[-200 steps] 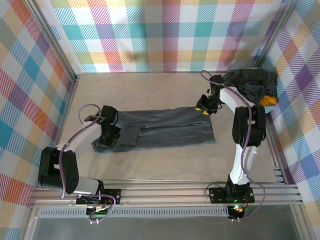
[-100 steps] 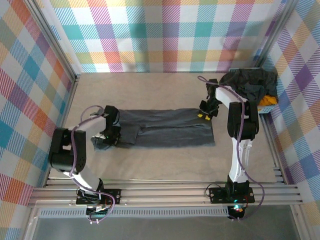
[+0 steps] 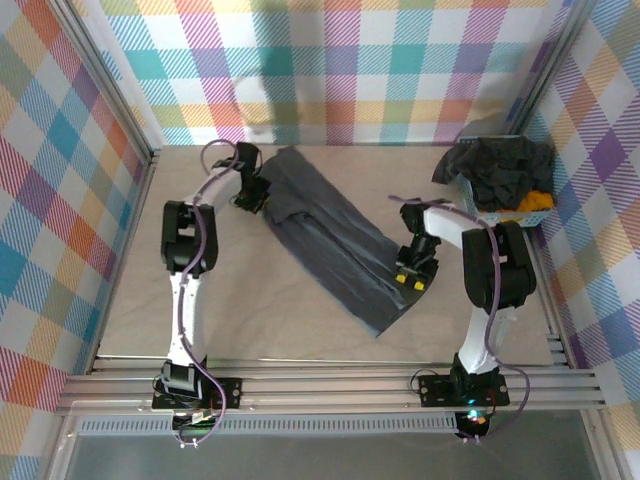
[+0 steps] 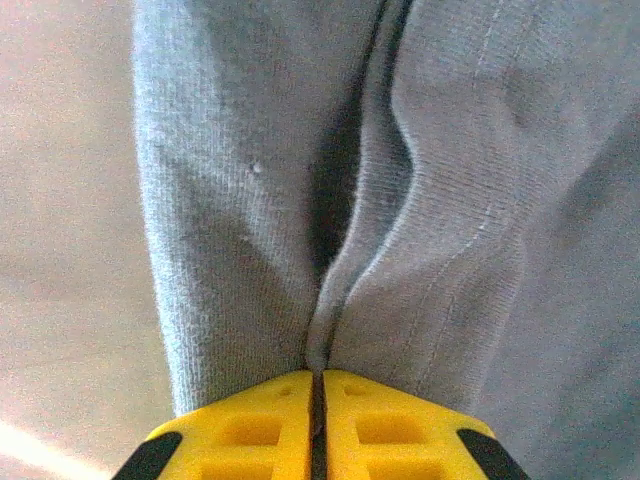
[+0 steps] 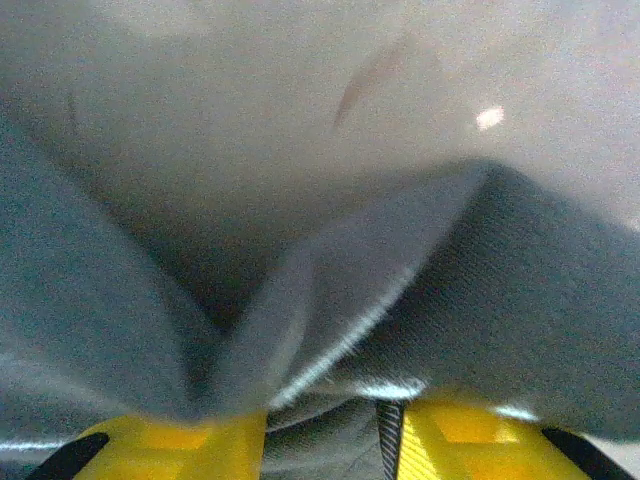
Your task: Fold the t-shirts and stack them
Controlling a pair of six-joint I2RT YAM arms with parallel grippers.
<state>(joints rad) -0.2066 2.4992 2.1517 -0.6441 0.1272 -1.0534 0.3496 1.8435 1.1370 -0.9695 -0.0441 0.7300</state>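
A plain dark grey t-shirt (image 3: pixel 330 240), folded into a long strip, lies diagonally from the back left toward the table's middle front. My left gripper (image 3: pixel 252 192) pinches its far end; in the left wrist view the yellow fingertips (image 4: pixel 250 430) of that gripper (image 4: pixel 318 400) are shut on a ridge of grey cloth (image 4: pixel 450 200). My right gripper (image 3: pixel 408 278) presses on the near right edge, part open; in the right wrist view the shirt's cloth lies loose around its parted yellow fingers (image 5: pixel 470 440). More dark shirts (image 3: pixel 495 170) and an orange-yellow one (image 3: pixel 537 203) are piled at the back right.
The pile sits in a light blue basket (image 3: pixel 530 219) in the back right corner. Checked walls close in the table on three sides. An aluminium rail (image 3: pixel 330 385) runs along the near edge, with bare tabletop (image 3: pixel 250 310) in front of the shirt.
The shirt swung from lying left to right into a diagonal. My left gripper carried its end to the back left; my right gripper pulled the other end toward the front.
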